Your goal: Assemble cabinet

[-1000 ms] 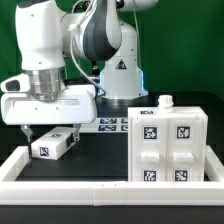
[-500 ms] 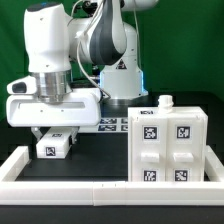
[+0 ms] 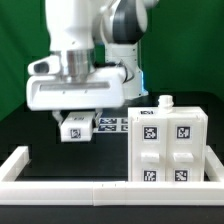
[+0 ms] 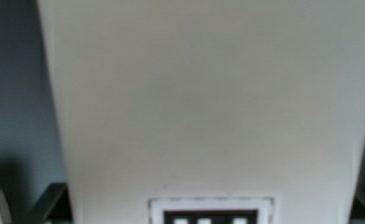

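Green backdrop, black table [image 3: 60, 165]: the gripper [image 3: 75, 121] is holding a small drawer block [image 3: 75, 128] up off the surface.
Its jaws are pressing in on the block's two sides, so the block is hanging clear of the table with a black-and-white tag facing the exterior camera; the cabinet shell [image 3: 165, 148] is standing upright at the exterior view's right, near the block but apart from it, tags showing on its front, a small white part [image 3: 165, 102] sitting on its top; the marker board [image 3: 112, 124] is lying flat behind the block; a white border rail [image 3: 70, 187] is running along the front; in the wrist view the block's white face is filling nearly everything.
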Robot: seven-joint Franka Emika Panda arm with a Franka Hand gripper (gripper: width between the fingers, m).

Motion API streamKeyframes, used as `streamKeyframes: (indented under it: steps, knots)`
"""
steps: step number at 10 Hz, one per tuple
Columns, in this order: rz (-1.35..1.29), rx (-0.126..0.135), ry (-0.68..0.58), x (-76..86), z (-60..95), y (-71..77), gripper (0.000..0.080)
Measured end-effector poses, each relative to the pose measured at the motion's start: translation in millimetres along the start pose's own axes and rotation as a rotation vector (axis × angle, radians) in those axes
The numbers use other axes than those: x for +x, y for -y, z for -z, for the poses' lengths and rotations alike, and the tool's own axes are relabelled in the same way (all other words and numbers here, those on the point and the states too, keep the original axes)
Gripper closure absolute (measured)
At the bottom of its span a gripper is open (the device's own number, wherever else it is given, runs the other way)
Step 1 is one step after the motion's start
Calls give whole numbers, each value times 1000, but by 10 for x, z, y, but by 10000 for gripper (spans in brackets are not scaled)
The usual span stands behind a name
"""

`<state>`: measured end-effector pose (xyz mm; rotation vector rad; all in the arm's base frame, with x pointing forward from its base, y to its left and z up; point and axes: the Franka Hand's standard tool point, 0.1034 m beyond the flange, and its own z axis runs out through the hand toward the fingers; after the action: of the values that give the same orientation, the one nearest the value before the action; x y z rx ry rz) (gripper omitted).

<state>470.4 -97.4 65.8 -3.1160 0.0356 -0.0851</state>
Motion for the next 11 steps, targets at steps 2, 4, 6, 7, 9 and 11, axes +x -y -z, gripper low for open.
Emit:
streamKeyframes:
  steps: [2,4,6,7,9,11]
  knots:
    - [-12,22,3,149,366,340,256]
    - [-46,46,6,411,760,699,256]
    - [-105,43,17,690,986,1030,256]
    - [-111,42,19,855,1065,1169,256]
    - [-86,41,15,804,997,1105,256]
    - [-83,41,15,806,995,1118,256]
